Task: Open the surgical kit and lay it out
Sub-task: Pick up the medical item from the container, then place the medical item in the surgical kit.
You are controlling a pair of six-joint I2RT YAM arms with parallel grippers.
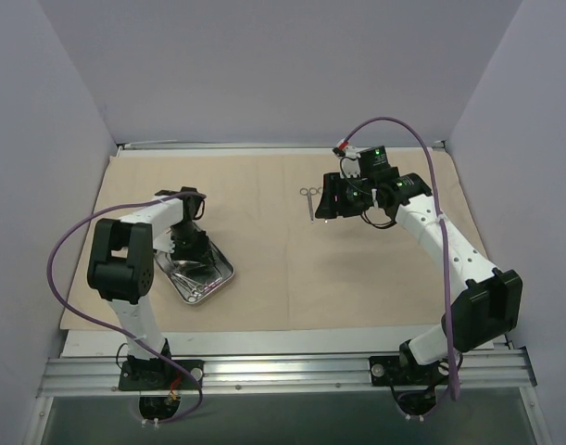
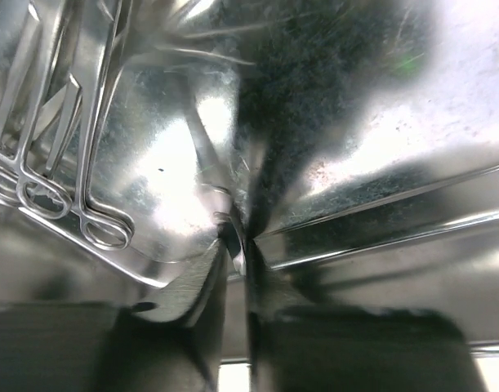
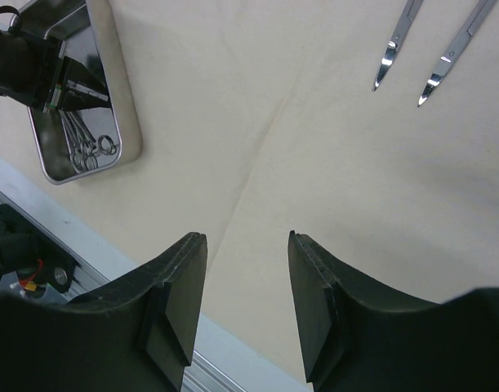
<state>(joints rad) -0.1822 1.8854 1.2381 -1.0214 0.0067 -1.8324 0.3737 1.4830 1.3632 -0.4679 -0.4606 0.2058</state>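
The beige cloth wrap (image 1: pixel 264 278) lies spread flat over the table. The steel tray (image 1: pixel 225 271) sits on it at the left, with several ring-handled instruments (image 2: pixel 37 192) lying in it. My left gripper (image 1: pixel 192 248) reaches down into the tray. In the left wrist view its jaws (image 2: pixel 235 245) are pinched together on a thin silver instrument (image 2: pixel 207 155) at the tray floor. My right gripper (image 1: pixel 331 202) is open and empty above the cloth (image 3: pixel 331 163). Two laid-out instruments (image 1: pixel 308 199) lie just left of it, and their tips show in the right wrist view (image 3: pixel 386 69).
Grey walls close in the table at the back and both sides. A metal rail (image 1: pixel 283 371) runs along the near edge, beyond the cloth's front border. The tray also shows at the upper left of the right wrist view (image 3: pixel 122 106).
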